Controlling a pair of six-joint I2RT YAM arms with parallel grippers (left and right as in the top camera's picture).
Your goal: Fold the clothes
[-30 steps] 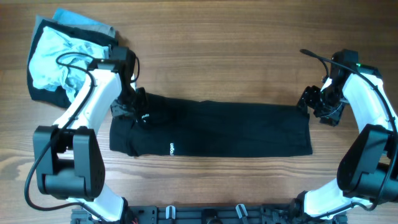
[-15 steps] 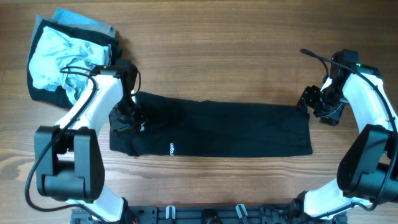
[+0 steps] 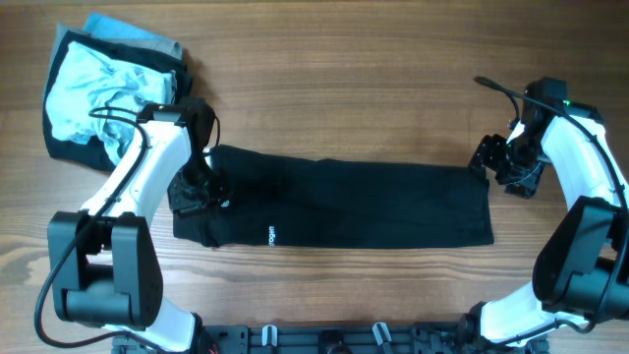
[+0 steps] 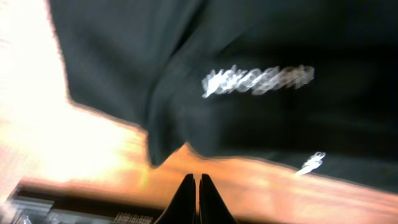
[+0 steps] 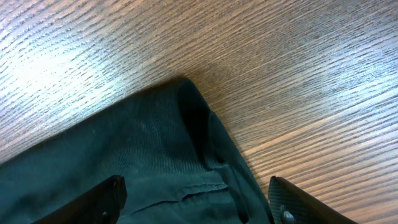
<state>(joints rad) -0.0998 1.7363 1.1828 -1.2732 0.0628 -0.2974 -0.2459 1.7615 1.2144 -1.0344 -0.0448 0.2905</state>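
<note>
The table was warm brown wood, its straight grain running from 9 to 3 o'clock and filling the overhead view to every edge. Along its 6 o'clock edge ran a dark rail with small pale fittings. Light fell from above, leaving a pale sheen on the wood toward 10 o'clock in the right wrist view.

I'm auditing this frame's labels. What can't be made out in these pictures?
1. Left wrist view: motion blur makes the white logo on the T-shirt unreadable.
2. Right wrist view: the right fingers are cut off by the bottom edge, so contact with the T-shirt is unclear.
3. Overhead: the garment pile is crumpled; its count is unclear.
</note>
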